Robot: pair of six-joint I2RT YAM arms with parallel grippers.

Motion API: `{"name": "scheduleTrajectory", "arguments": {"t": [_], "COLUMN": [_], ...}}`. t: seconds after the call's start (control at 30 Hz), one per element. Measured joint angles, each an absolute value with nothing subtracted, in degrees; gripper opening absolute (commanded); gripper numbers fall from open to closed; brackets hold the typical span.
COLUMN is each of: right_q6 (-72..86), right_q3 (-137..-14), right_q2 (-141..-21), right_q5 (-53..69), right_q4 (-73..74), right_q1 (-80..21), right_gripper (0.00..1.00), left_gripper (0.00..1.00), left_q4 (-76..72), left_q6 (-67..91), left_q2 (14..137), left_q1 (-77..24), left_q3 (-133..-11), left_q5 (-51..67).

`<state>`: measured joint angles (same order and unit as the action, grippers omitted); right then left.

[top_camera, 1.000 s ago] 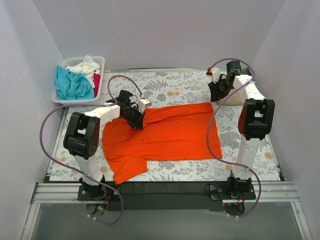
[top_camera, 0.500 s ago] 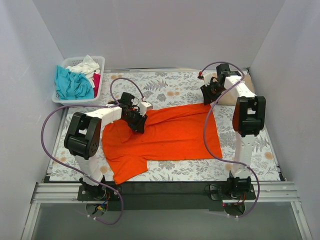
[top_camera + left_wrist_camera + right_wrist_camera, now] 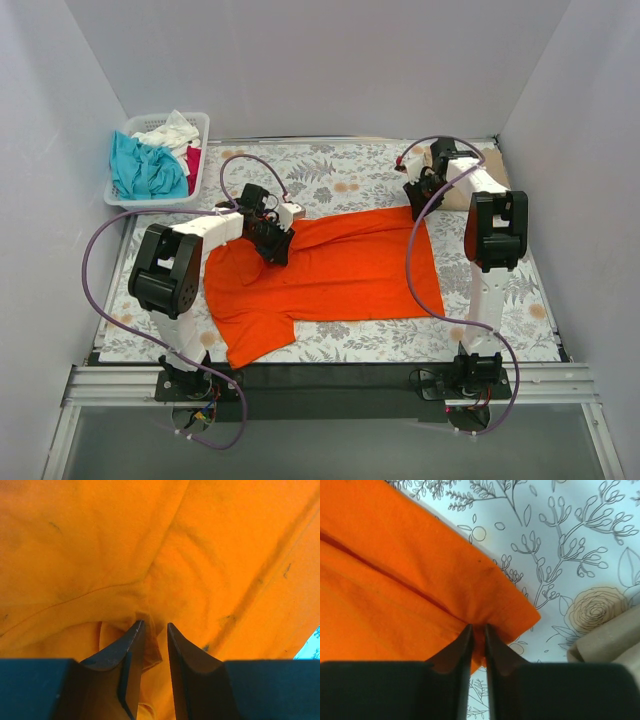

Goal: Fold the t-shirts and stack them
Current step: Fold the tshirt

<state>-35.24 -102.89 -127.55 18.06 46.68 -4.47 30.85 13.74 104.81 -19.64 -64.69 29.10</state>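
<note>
A bright orange t-shirt (image 3: 340,270) lies spread on the floral table, collar end to the left. My left gripper (image 3: 274,245) sits low at its far left shoulder. In the left wrist view the gripper (image 3: 152,625) is opening around a bunched fold of the orange cloth (image 3: 100,540). My right gripper (image 3: 415,200) is at the shirt's far right hem corner. In the right wrist view it (image 3: 477,626) is shut on that corner of the cloth (image 3: 380,580). A tan t-shirt (image 3: 492,160) lies at the back right, showing beside the corner in the right wrist view (image 3: 610,640).
A white slatted basket (image 3: 205,122) stands at the back left, holding a teal shirt (image 3: 140,170), a white shirt (image 3: 170,132) and a pink-red shirt (image 3: 193,165). White walls enclose the table on three sides.
My right gripper has moved left and toward the shirt's far right corner and now pinches it. My left gripper has barely shifted on the shoulder.
</note>
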Motion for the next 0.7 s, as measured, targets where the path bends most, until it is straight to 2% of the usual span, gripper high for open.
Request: {"name": "scheduleTrajectory", "arguments": {"t": [0.1, 0.13, 0.37, 0.43, 0.5, 0.7], "right_q6": [-36.1, -36.3, -37.8, -37.8, -38.1, -39.0], "right_q3": [-101.6, -101.1, -97.3, -96.8, -96.7, -96.7], "right_q2": [-126.9, -126.4, -121.6, -120.6, -119.9, -119.7], "right_q5": [18.0, 17.9, 17.9, 18.0, 17.9, 17.7], "right_q4": [46.5, 46.6, 47.0, 47.1, 47.1, 47.1], "right_q1": [-4.3, -4.3, -3.9, -3.8, -3.7, -3.7], "right_gripper": [0.04, 0.02, 0.01, 0.21, 0.31, 0.28], "left_gripper": [0.26, 0.26, 0.28, 0.28, 0.28, 0.28], "left_q4": [31.0, 31.0, 31.1, 31.1, 31.2, 31.3], "left_q6": [13.8, 13.8, 13.9, 13.9, 14.0, 14.0], "left_q2": [104.8, 104.8, 104.8, 104.8, 104.8, 104.8], "left_q1": [-19.6, -19.6, -19.6, -19.6, -19.6, -19.6], "left_q3": [-65.0, -65.1, -65.4, -65.4, -65.4, -65.5], "left_q5": [28.9, 28.9, 28.0, 27.8, 27.8, 27.8]}}
